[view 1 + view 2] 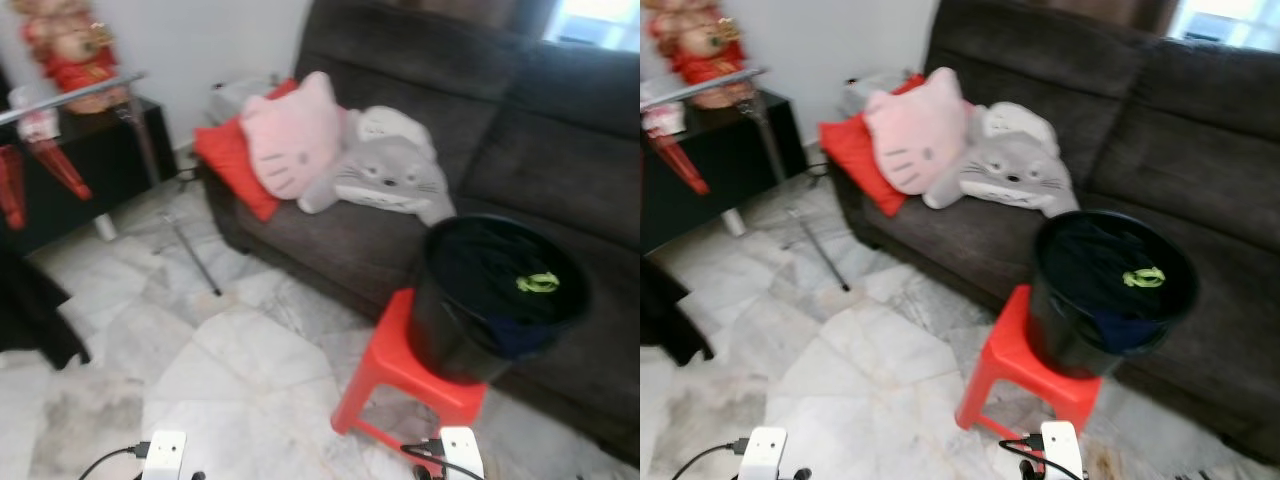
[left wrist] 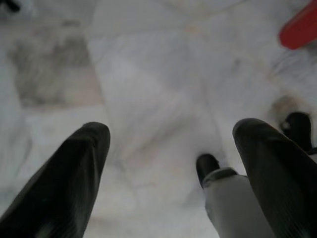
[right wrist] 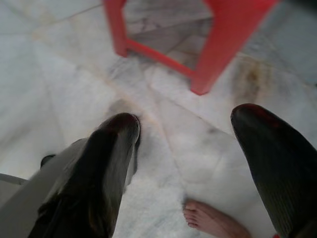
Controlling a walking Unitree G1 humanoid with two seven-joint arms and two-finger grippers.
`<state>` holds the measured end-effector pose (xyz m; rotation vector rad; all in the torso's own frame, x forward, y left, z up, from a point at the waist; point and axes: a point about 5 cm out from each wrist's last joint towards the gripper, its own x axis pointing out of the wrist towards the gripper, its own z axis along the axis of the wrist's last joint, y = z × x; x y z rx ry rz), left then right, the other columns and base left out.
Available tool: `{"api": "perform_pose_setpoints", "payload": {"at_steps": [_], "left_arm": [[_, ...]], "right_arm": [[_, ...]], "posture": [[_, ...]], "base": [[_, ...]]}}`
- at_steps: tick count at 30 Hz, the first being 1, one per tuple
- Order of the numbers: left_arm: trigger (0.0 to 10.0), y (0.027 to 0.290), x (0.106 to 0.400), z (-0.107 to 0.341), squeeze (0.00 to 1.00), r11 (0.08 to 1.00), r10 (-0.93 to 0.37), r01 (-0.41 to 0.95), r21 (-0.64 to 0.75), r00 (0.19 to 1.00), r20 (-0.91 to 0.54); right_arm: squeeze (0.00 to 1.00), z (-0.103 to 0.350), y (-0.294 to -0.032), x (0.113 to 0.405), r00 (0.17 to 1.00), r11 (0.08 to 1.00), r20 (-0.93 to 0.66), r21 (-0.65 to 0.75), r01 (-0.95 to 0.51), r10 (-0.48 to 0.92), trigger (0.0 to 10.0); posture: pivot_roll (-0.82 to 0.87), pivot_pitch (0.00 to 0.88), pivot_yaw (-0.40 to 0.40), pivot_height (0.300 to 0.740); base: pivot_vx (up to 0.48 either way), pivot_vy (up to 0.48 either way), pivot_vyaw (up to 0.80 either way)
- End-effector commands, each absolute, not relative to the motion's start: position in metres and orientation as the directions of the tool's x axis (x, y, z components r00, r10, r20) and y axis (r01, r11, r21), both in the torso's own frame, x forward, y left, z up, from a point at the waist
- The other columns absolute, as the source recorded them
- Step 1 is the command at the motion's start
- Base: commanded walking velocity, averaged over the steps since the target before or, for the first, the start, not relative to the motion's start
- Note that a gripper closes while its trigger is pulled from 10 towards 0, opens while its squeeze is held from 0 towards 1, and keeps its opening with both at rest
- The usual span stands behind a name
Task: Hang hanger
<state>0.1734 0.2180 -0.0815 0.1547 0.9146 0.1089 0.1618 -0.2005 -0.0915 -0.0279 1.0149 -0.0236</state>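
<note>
Below the head camera, at 6 o'clock, left hand [image 2: 171, 158] and right hand [image 3: 185, 148] hang over marble floor [image 1: 240, 370], both released with fingers spread; a person's bare foot [image 3: 213, 220] lies under the right one. At 2 o'clock a black bucket [image 1: 495, 295] sits on a red stool [image 1: 395, 375]; beyond, a sofa [image 1: 520, 130]. Red hangers hang on a rack at the left.
</note>
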Motion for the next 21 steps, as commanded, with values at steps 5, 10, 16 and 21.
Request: {"api": "perform_pose_setpoints", "payload": {"at_steps": [5, 10, 16, 21], "left_arm": [[10.0, 0.2204, 0.1705, -0.0825, 0.0, 0.985, 0.154, -0.033, 0.168, 0.596, -0.788], [10.0, 0.2207, 0.1715, -0.082, 0.0, 0.985, 0.154, -0.034, 0.168, 0.599, -0.786], [10.0, 0.2208, 0.1717, -0.0818, 0.0, 0.985, 0.153, -0.029, 0.17, 0.6, -0.785], [10.0, 0.2207, 0.172, -0.0818, 0.0, 0.985, 0.153, -0.028, 0.171, 0.6, -0.785]], "right_arm": [[0.0, -0.0904, -0.1956, 0.166, 0.536, 1.0, -0.844, -0.024, 0.003, -0.022, 10.0], [0.0, -0.09, -0.1952, 0.1665, 0.548, 1.0, -0.836, -0.021, 0.005, -0.02, 10.0], [0.0, -0.0891, -0.1946, 0.1673, 0.572, 0.999, -0.82, -0.003, 0.033, -0.021, 10.0], [0.0, -0.0889, -0.1949, 0.1679, 0.573, 0.999, -0.819, -0.013, 0.033, -0.029, 10.0]], "posture": [[-0.06, 0.0, -0.034, 0.74], [-0.06, 0.0, -0.033, 0.74], [-0.07, 0.0, -0.03, 0.74], [-0.07, 0.0, -0.031, 0.74]], "base": [[0.0, 0.0, -0.77], [0.0, 0.0, -0.62], [0.0, 0.0, 0.0], [0.271, 0.0, 0.0]]}}
